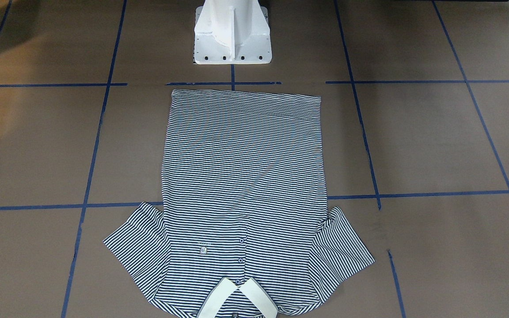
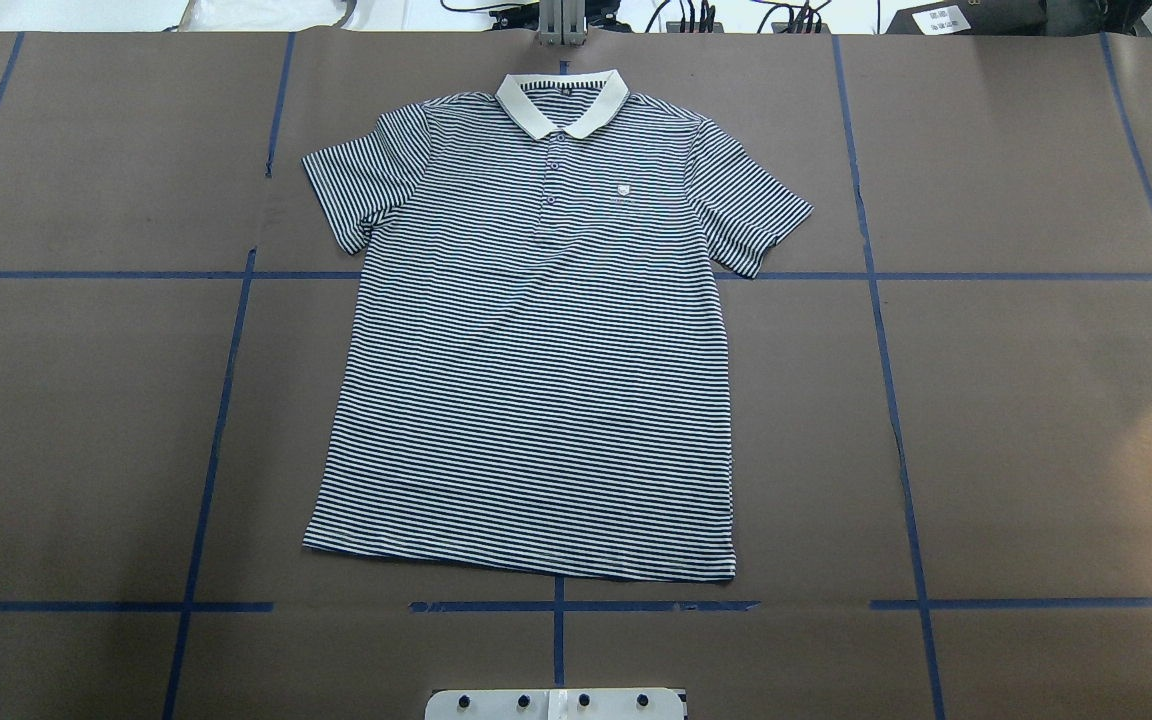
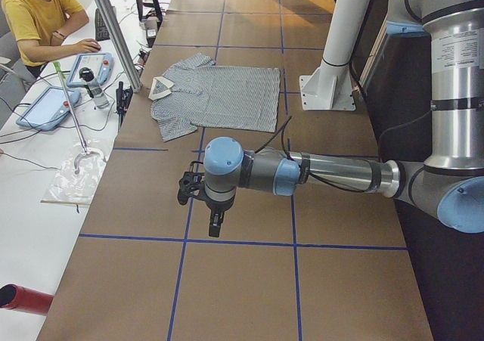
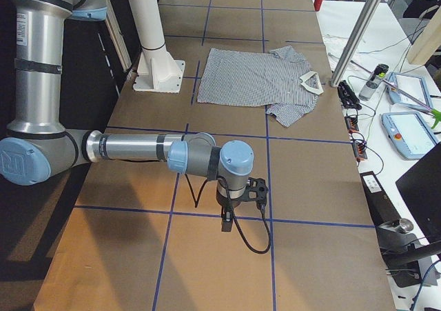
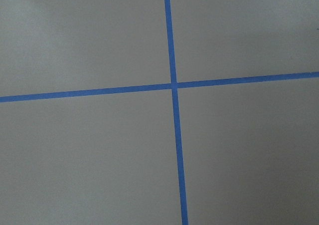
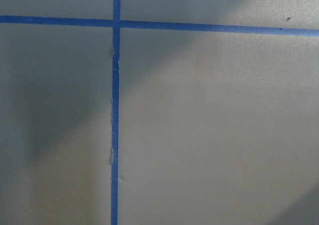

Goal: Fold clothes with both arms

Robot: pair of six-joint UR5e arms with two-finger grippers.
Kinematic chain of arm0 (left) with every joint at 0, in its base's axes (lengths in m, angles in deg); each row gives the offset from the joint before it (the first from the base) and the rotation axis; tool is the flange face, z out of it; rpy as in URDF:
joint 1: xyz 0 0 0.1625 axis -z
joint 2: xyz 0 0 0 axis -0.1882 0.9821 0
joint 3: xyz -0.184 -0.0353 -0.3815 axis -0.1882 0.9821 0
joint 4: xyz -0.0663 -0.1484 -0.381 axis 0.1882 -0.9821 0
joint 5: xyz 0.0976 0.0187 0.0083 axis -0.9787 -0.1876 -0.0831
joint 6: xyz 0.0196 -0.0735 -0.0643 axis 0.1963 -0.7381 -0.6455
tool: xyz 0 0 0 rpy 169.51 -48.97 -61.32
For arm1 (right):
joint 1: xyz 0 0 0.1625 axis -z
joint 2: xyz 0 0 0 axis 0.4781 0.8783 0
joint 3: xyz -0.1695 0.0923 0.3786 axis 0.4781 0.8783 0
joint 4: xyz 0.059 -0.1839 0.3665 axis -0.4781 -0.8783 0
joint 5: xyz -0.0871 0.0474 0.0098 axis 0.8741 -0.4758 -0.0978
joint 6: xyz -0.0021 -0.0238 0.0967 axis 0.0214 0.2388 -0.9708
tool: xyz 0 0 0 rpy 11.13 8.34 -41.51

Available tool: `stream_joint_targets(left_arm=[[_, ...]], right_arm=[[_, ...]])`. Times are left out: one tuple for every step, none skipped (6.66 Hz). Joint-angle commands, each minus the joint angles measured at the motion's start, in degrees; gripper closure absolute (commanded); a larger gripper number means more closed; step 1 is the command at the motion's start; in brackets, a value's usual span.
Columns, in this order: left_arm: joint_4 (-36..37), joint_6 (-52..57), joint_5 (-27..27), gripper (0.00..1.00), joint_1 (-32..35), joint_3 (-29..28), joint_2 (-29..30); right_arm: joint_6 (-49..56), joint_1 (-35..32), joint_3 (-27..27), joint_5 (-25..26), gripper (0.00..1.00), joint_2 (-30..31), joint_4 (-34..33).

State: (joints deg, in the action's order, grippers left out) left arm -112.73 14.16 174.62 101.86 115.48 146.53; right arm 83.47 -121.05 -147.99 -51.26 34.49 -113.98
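The navy-and-white striped polo shirt [image 2: 536, 350] lies flat and face up in the middle of the table, sleeves spread, white collar [image 2: 561, 100] at the far edge from the robot. In the front view the shirt [image 1: 243, 176] has its hem toward the base. My left arm reaches out low over bare table well to the shirt's left; its gripper [image 3: 193, 187] shows only in the left side view, so I cannot tell its state. My right gripper [image 4: 226, 211] hangs likewise over bare table on the other side, apart from the shirt [image 4: 255, 76]; its state I cannot tell. Both wrist views show only brown table and blue tape.
The white pedestal base [image 1: 232, 35] stands just behind the hem. Blue tape lines [image 2: 556, 606] grid the brown table. Beyond the far edge are a seated person [image 3: 38, 16], handheld control tablets [image 4: 410, 132], cables and slanted metal posts [image 3: 113, 31]. A red cylinder [image 3: 23, 299] lies off the table's end.
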Motion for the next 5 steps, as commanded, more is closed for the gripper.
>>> stream_joint_targets(left_arm=[[-3.02,-0.05,0.13,0.00,-0.05,-0.29,-0.16],[-3.14,-0.05,0.22,0.00,-0.22,0.14,0.28],[-3.40,-0.05,0.13,0.00,-0.57,-0.20,0.63],[-7.75,-0.23,0.05,0.00,-2.40,-1.86,0.63],[-13.19,-0.40,0.22,0.00,-3.11,-3.44,0.89]], right_arm=[[-0.28,0.02,-0.08,-0.29,0.00,0.00,0.03],[-0.28,0.11,-0.34,-0.81,0.00,-0.09,0.12],[-0.54,0.81,-0.43,-0.73,0.00,-0.53,0.12],[-0.55,1.42,-0.70,-0.56,0.00,-1.75,2.47],[-0.63,1.86,-0.61,-0.47,0.00,-1.85,5.80]])
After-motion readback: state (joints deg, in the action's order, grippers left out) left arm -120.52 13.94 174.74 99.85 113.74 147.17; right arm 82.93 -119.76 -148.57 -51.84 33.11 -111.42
